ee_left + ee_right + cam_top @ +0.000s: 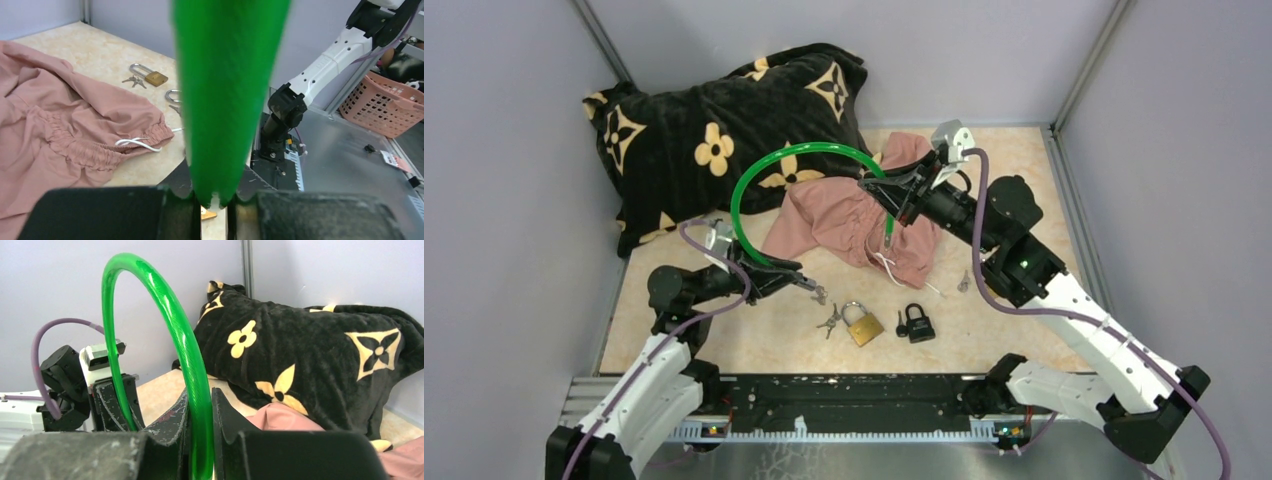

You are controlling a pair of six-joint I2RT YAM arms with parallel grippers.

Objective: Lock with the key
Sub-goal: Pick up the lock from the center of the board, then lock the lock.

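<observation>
On the beige worktop (754, 345), nearest the arm bases, lie a brass padlock (864, 327) with a small bunch of keys (829, 320) just beside it, and a black padlock (917, 323). Neither padlock is held and no key is inserted in either, so the locking looks not yet begun. I cannot tell whether the shackles are snapped home.

Both arms are occupied elsewhere. The left jaws are clenched on one end of a smooth, translucent green tube (819, 147), and the right jaws grip the other end, so it springs into a tall arch between them. It may be a cable lock, though the view does not settle that.

Under the arch lies a crumpled pink garment (844, 225), soft, with a gathered elastic waistband. Farthest back is a plush black pillow (714, 130) with cream flower motifs.
</observation>
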